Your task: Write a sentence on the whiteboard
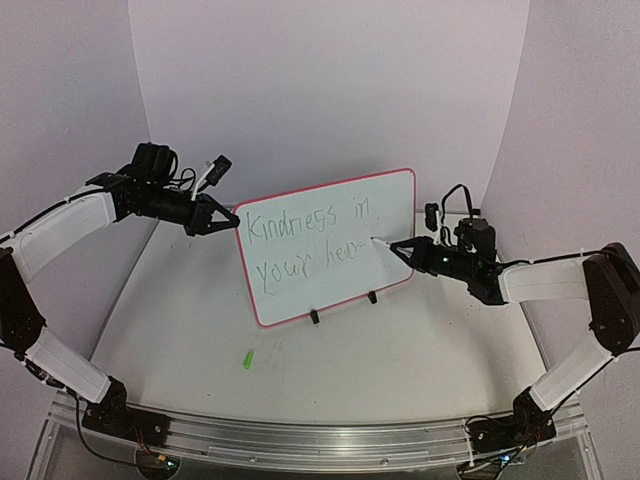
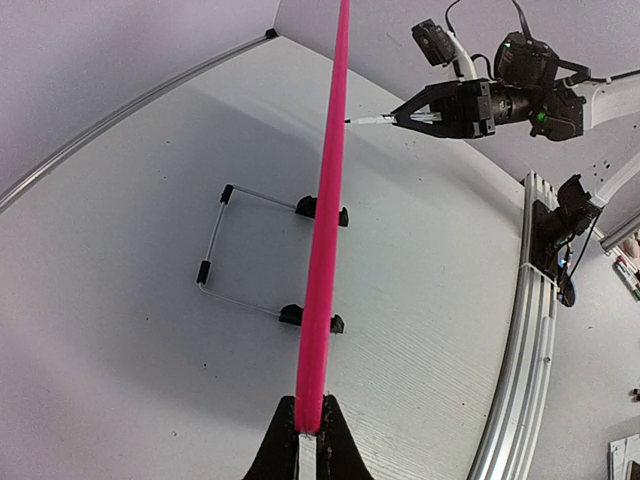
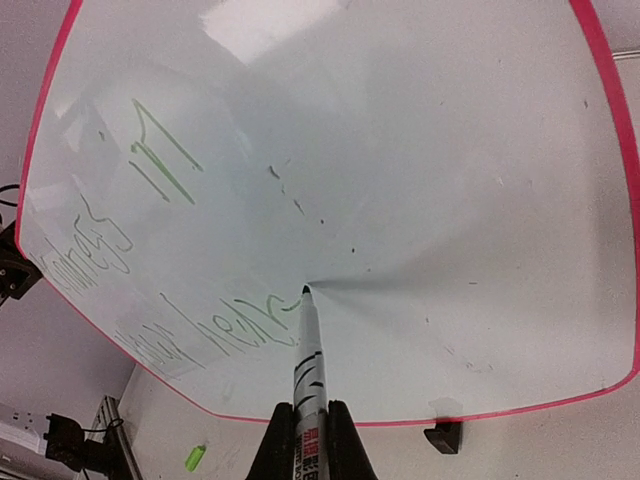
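Right pincer clamped on marker, tip seemingly touching sentence on whiteboard; left pincer gripping rim.

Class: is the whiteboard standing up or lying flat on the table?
Standing. The whiteboard rests on edge in its black clips, wire stand behind, the left end effector pinching its rim.

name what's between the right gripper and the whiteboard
A marker, clamped in the right gripper, its tip touching the whiteboard; clearest in the right wrist view.

Pale lilac walls, white tabletop
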You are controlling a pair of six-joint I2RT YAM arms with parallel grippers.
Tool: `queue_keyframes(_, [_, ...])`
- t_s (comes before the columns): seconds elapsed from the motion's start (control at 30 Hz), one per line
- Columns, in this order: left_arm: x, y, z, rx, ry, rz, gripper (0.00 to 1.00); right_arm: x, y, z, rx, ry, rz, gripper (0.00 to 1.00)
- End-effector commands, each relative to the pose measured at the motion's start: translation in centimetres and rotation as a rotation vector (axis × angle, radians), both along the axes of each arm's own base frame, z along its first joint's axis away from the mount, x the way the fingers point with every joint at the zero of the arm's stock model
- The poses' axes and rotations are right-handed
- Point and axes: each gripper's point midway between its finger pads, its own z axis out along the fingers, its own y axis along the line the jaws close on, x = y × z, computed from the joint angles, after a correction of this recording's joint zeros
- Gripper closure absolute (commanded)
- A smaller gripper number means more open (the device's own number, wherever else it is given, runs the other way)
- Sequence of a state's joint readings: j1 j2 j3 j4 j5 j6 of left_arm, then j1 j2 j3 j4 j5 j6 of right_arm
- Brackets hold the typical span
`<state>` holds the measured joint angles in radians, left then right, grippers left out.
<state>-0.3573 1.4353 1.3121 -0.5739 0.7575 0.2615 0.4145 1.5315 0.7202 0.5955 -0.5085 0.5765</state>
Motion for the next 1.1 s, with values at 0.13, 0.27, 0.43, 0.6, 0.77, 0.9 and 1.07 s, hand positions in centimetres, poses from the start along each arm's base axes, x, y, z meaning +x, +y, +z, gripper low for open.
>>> queue_keyframes(0.13, [-0.9, -0.3, 1.1, -0.009, -0.025, -0.027, 1.00, -0.2, -0.5, 1.9, 0.003, -0.061, -0.009, 1.00])
queue_keyframes(0.27, [-0.9, -0.3, 1.1, -0.010, -0.026, -0.028, 1.00, -1.2, 1.1, 2.8, 0.025, -0.068, 0.105, 1.00])
queue_keyframes(0.43, [-1.0, -0.3, 1.1, -0.010, -0.026, -0.028, 1.00, -0.8, 1.7, 2.6, 0.024, -0.058, 0.136, 1.00])
queue_keyframes(0.6, [-0.9, -0.3, 1.0, -0.008, -0.023, -0.027, 1.00, -0.2, 2.0, 2.5, 0.024, -0.055, 0.141, 1.00])
queue_keyframes(0.77, [-0.9, -0.3, 1.0, -0.007, -0.023, -0.027, 1.00, 0.5, 1.9, 2.1, 0.014, -0.047, 0.114, 1.00])
queue_keyframes(0.9, [-0.9, -0.3, 1.0, -0.006, -0.024, -0.027, 1.00, 0.8, 1.8, 1.7, 0.007, -0.041, 0.098, 1.00])
queue_keyframes(1.07, [-0.9, -0.3, 0.9, -0.006, -0.022, -0.026, 1.00, 0.7, 1.6, 0.7, -0.002, -0.019, 0.091, 1.00])
